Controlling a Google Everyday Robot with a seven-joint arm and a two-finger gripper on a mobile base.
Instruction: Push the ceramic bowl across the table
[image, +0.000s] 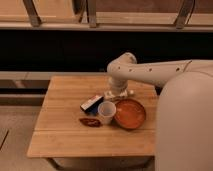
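Observation:
The ceramic bowl (130, 113), wide, shallow and orange-brown, sits on the light wooden table (65, 135) right of its middle. My white arm reaches in from the right and bends down at its elbow (122, 70). The gripper (119, 94) hangs low over the table just behind the bowl's far rim. I cannot tell whether it touches the bowl.
A small white cup (106, 111) stands against the bowl's left side. A dark red-brown snack packet (90, 121) lies in front left of the cup. A blue and black packet (92, 103) lies behind the cup. My body (185, 130) hides the table's right end.

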